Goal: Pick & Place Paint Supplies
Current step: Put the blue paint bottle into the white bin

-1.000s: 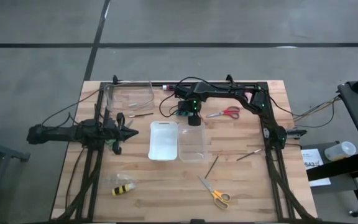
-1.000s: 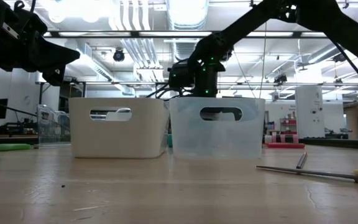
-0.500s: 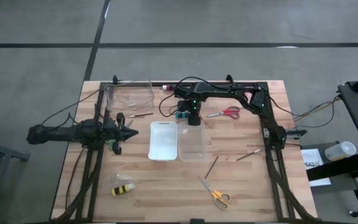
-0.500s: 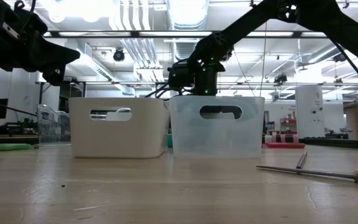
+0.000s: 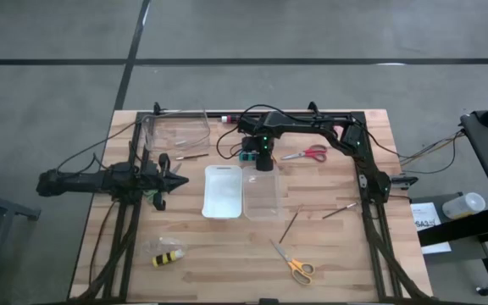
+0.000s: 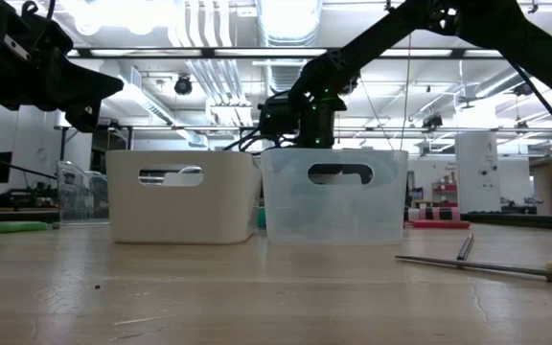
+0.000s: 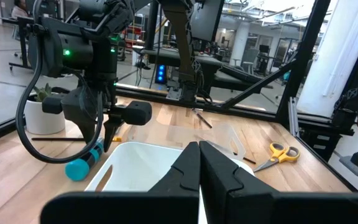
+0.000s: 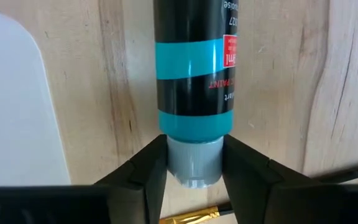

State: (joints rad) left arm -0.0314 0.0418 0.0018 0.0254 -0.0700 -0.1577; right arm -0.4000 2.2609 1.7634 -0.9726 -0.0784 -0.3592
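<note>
The right gripper (image 8: 193, 163) pinches the grey cap of the teal paint bottle (image 8: 194, 68) lying on the table (image 5: 227, 254); the left gripper (image 7: 199, 163) waits, fingers together.

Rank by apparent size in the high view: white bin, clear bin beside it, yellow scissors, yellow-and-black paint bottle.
1-2. white bin and clear bin: look about alike, so no ranking between them.
3. yellow scissors.
4. yellow-and-black paint bottle, a bit shorter than the scissors.
</note>
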